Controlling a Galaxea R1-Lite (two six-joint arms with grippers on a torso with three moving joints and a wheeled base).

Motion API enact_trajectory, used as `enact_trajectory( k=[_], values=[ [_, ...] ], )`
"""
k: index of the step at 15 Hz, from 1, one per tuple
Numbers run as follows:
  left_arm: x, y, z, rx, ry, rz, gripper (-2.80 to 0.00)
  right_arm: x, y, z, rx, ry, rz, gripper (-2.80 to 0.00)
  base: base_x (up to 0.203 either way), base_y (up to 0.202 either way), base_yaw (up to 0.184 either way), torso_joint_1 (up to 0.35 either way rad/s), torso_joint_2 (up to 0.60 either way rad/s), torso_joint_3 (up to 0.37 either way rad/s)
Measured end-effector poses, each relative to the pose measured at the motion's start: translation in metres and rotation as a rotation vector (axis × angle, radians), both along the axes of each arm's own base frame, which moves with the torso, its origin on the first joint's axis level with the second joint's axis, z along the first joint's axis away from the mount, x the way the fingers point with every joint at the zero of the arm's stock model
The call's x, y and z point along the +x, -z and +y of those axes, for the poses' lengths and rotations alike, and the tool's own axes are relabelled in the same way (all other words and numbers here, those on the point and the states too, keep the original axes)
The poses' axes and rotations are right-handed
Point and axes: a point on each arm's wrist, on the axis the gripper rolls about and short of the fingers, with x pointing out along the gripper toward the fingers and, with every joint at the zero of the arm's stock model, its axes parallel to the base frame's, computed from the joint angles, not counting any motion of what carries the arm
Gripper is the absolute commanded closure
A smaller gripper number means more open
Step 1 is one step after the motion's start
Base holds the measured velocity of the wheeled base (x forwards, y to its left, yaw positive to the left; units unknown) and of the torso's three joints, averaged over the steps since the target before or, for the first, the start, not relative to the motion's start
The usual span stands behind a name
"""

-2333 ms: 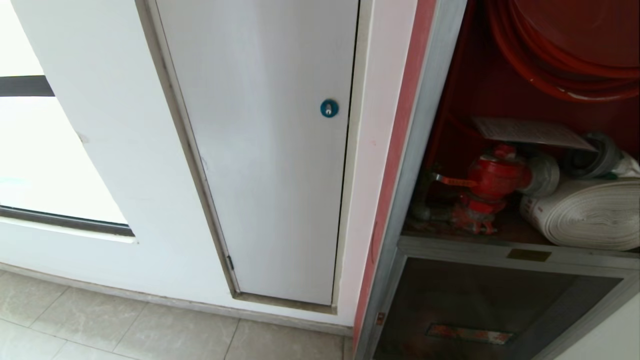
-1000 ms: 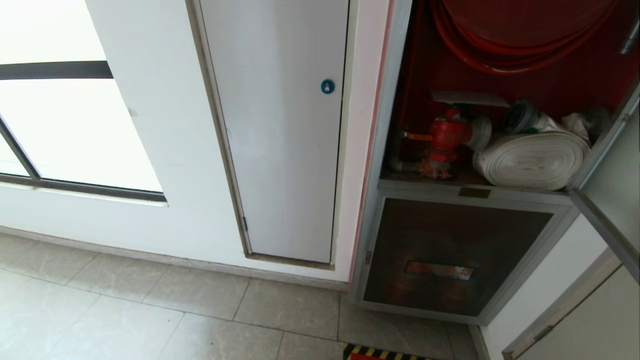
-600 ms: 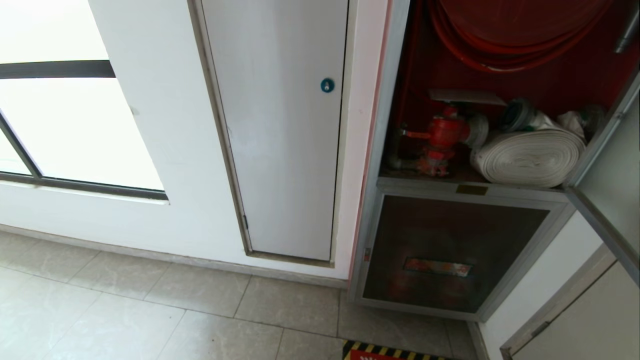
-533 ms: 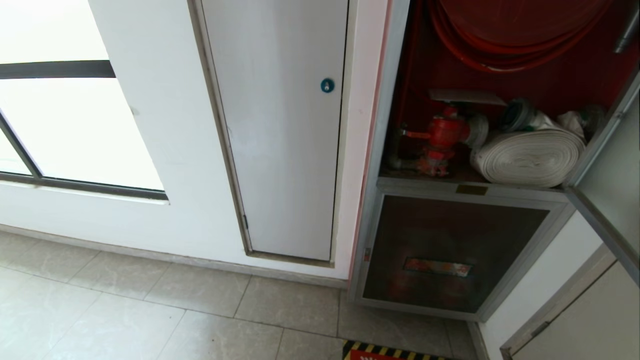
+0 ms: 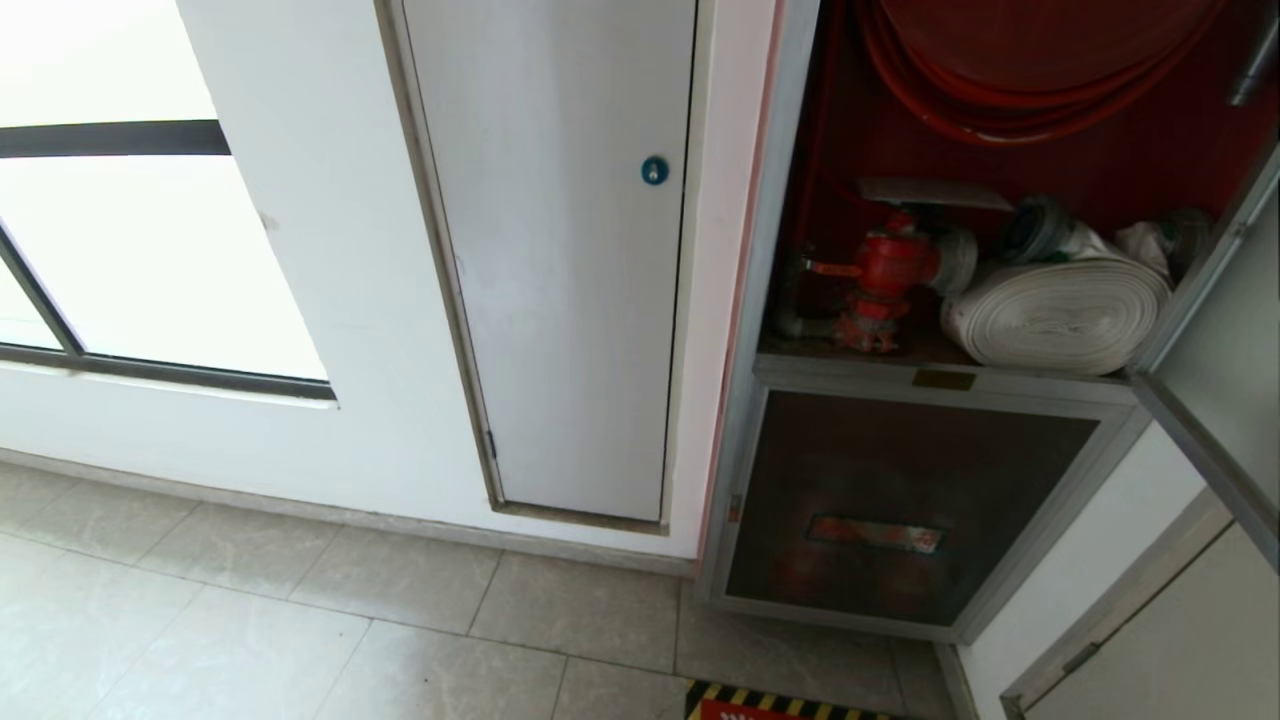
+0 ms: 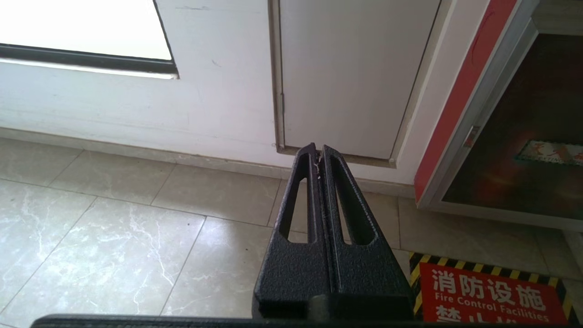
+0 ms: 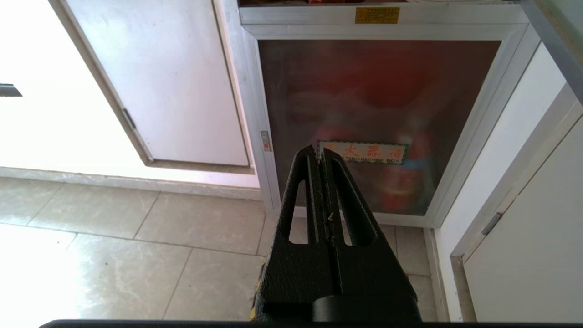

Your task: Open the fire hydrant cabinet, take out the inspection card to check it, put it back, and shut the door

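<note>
From my remote station: the fire hydrant cabinet (image 5: 770, 300) stands open, its door (image 5: 1215, 350) swung out at the right edge of the head view. In the red interior the inspection card (image 5: 935, 192) lies flat on top of the red valve (image 5: 885, 270), just beside the white rolled hose (image 5: 1060, 315), with the red hose reel (image 5: 1040, 60) above them. Below sits the smaller dark glass panel (image 5: 900, 500) with its red label (image 7: 362, 151). The white panel with the blue round lock (image 5: 654, 171) is left of the cabinet.

Neither arm appears in the head view. Left gripper (image 6: 319, 155): jaws pressed together, empty, hanging over the floor tiles (image 6: 114, 237) and aimed at the foot of the white panel; a red floor sign (image 6: 487, 294) lies near it. Right gripper (image 7: 321, 157): jaws together, empty, hanging over the floor in front of the lower glass panel, well apart from the card.
</note>
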Motion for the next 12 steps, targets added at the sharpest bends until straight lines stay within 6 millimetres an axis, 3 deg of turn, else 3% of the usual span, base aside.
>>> enact_trajectory(
  k=[6,12],
  values=[
    [0.0,0.0,0.0,0.0,0.0,0.0,0.0,-0.001,-0.007,0.0,-0.005,0.004,-0.011,0.0,0.0,0.0,0.0,0.0,0.0,0.0],
    [0.0,0.0,0.0,0.0,0.0,0.0,0.0,0.005,-0.066,-0.001,-0.004,0.127,-0.036,0.0,0.0,0.0,0.0,0.0,0.0,0.0]
  ],
)
